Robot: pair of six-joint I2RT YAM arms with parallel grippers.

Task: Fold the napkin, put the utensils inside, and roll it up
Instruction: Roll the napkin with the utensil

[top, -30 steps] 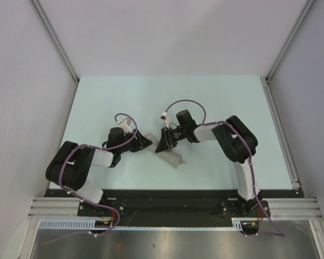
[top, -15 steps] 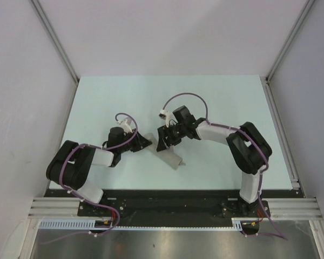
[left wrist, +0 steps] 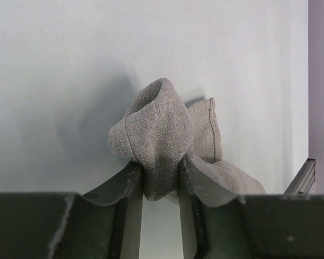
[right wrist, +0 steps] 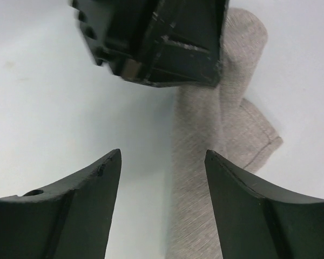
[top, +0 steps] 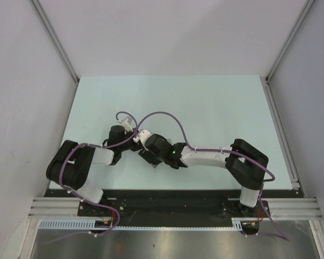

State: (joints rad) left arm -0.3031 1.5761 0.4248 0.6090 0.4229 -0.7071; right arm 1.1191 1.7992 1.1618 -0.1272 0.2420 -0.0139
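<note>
Left wrist view: left gripper (left wrist: 159, 181) clamped on one end of the bunched light-grey woven cloth napkin (left wrist: 162, 127) on the pale table (left wrist: 54, 65); right gripper (right wrist: 162, 162), jaws now apart, has swung alongside, probably to re-grip for rolling.

One napkin (left wrist: 167, 129) is counted. Two arms are seen: the left arm (top: 75, 164) and the right arm (top: 205, 156). Two grippers are counted, the left gripper (left wrist: 161, 181) and the right gripper (right wrist: 162, 157). One desk (top: 216, 100) is seen.

Napkin (left wrist: 162, 140) coarse matte woven cloth; table (left wrist: 54, 65) smooth, possibly laminate.
</note>
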